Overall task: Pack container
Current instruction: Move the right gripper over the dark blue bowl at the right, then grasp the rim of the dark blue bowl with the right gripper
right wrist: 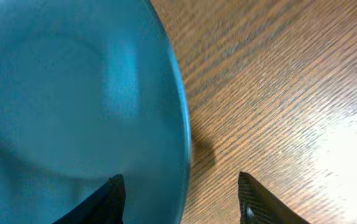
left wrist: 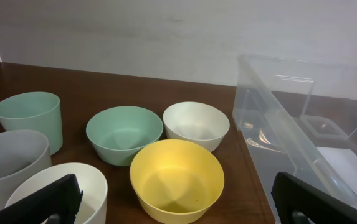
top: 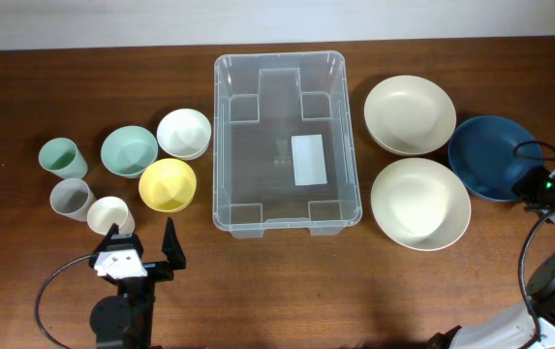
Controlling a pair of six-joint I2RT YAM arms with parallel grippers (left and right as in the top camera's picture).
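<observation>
The container (top: 221,145), a large clear rectangular tub with a white label on its base, stands mid-table and holds nothing; its wall shows in the left wrist view (left wrist: 271,106). My left gripper (top: 141,242) is open and empty near the front edge, facing a yellow bowl (top: 168,184) (left wrist: 175,177). My right gripper (top: 540,186) is open at the right rim of a dark blue plate (top: 485,155). In the right wrist view its fingers (right wrist: 179,190) straddle the plate's rim (right wrist: 72,93), one over the plate, one over the table.
Left of the tub are a white bowl (top: 183,133), a green bowl (top: 129,151), a green cup (top: 62,157), a grey cup (top: 71,198) and a white cup (top: 110,215). Two cream bowls (top: 410,114) (top: 420,203) lie right of the tub.
</observation>
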